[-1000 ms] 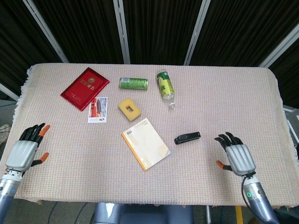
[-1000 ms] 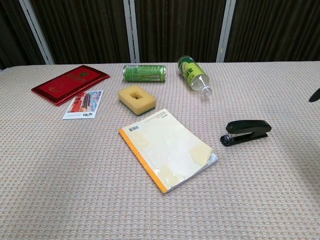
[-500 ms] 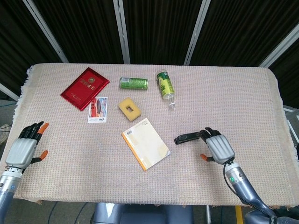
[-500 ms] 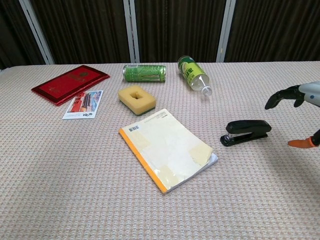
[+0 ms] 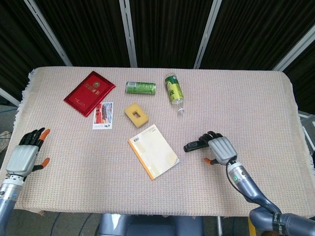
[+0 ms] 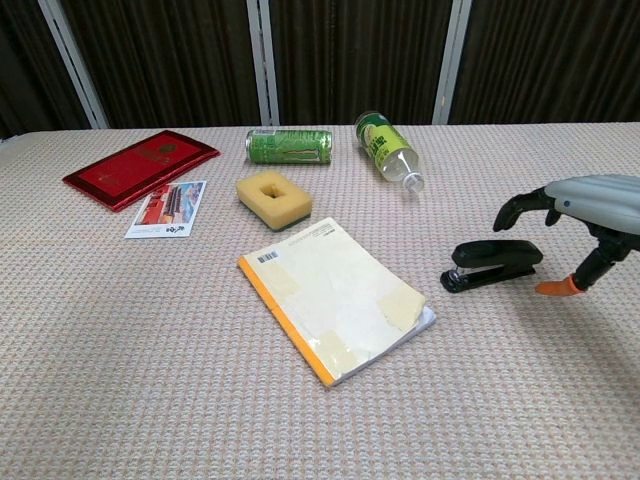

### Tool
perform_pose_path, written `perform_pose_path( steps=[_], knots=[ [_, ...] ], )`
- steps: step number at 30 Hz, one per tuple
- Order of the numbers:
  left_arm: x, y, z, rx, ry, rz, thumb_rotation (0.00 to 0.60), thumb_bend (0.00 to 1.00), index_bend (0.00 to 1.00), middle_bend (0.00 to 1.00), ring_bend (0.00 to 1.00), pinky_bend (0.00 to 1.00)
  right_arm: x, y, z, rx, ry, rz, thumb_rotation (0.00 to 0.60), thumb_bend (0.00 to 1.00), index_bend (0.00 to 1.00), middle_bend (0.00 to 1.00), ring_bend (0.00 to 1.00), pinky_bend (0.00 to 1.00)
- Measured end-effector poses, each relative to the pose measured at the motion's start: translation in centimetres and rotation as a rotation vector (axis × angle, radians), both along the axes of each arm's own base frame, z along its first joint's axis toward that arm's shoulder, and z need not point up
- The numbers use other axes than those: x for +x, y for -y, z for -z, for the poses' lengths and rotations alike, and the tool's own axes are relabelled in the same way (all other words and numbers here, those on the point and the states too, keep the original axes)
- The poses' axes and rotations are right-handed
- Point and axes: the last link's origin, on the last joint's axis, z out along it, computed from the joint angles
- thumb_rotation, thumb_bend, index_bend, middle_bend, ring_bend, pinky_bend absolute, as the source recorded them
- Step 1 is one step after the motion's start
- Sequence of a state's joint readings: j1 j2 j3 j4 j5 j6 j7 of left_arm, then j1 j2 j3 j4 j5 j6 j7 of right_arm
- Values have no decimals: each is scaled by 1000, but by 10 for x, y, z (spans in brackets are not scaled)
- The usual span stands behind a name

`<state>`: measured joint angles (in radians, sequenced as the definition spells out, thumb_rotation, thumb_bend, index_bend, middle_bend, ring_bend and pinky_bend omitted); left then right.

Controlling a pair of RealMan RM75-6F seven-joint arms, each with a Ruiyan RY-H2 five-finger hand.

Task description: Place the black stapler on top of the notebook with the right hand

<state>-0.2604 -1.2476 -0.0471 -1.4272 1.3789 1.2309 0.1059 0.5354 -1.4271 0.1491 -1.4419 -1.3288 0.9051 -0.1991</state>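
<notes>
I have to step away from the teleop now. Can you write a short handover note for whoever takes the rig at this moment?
Right hand: open, fingers spread, arched over the rear end of the stapler; no grip on it.
Left hand: open, holds nothing, at the table's left edge.
Stapler: flat on the cloth, to the right of the notebook, apart from it.
Notebook: mid-table, cover up, nothing on it.
Done: right hand brought to the stapler.
Left: close the fingers on the stapler, lift it, carry it left, set it on the notebook, let go.
</notes>
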Motion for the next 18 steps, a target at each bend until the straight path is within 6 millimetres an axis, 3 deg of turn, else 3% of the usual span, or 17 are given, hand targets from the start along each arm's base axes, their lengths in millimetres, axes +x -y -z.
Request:
perform_pose_path(
  steps=[18],
  knots=[
    [-6, -5, 1, 6, -9, -28, 600, 309, 0, 0, 0, 90, 3, 27, 25, 58, 1, -3, 600, 229, 314, 280, 185, 310]
  ],
)
